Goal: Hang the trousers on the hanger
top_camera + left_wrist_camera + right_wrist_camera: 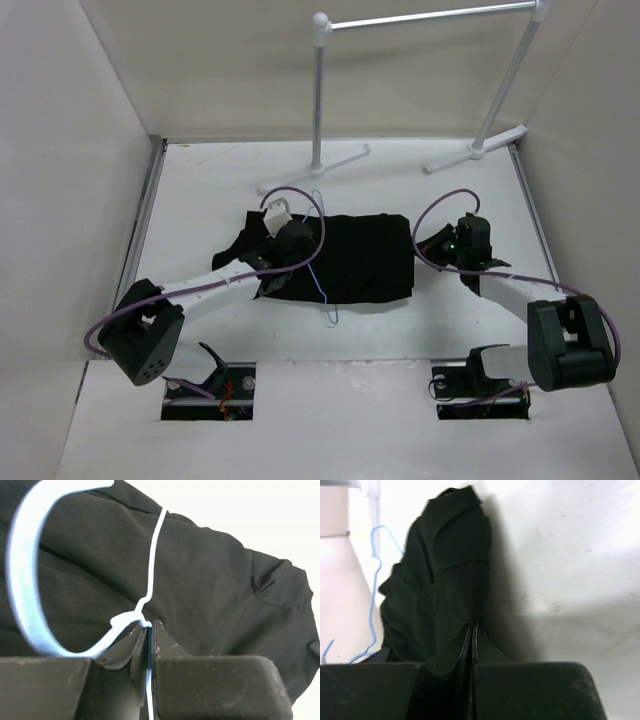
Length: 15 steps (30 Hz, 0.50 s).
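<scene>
Your left gripper (149,626) pinches the hanger (25,580) neck, right gripper (471,627) pinches the trousers (365,255) at their 3 o'clock edge; pull unevenly and the thin wire could twist free

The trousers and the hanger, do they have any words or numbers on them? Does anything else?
None: no word, number or sign can be read in any view.
The trousers are plain black, the hanger plain pale blue, and the white rack bears no marks; the table has only grey scuffs.

White arms (215,282), black joints (150,340) (purple cables (290,192))
</scene>
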Available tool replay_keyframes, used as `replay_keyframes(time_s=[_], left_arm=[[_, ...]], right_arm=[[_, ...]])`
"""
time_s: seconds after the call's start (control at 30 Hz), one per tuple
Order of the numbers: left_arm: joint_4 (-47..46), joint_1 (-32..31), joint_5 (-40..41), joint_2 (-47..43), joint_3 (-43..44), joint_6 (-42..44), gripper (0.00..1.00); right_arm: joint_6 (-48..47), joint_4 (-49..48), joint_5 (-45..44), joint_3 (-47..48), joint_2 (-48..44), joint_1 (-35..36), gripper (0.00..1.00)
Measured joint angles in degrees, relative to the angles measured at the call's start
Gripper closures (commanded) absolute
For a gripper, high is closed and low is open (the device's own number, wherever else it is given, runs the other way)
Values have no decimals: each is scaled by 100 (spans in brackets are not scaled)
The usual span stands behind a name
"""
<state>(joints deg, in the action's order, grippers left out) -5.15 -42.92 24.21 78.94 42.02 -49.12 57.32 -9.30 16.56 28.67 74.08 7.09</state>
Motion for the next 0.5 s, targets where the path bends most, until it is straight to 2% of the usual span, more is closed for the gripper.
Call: replay_keyframes(time_s=[0.23,0.33,0.43,0.5], left_arm=[[328,-291,76,92,507,970,99],[420,-365,133,98,651,1250,99],[557,-407,177,98,745,1403,99],[658,-470,212,98,833,1460,99]], right_arm=[[-83,59,-240,131,334,0,95],[-109,81,-334,184,378,0,91],[-122,111,-431,199,420,7,77],[-127,142,-492,201,420,15,59]])
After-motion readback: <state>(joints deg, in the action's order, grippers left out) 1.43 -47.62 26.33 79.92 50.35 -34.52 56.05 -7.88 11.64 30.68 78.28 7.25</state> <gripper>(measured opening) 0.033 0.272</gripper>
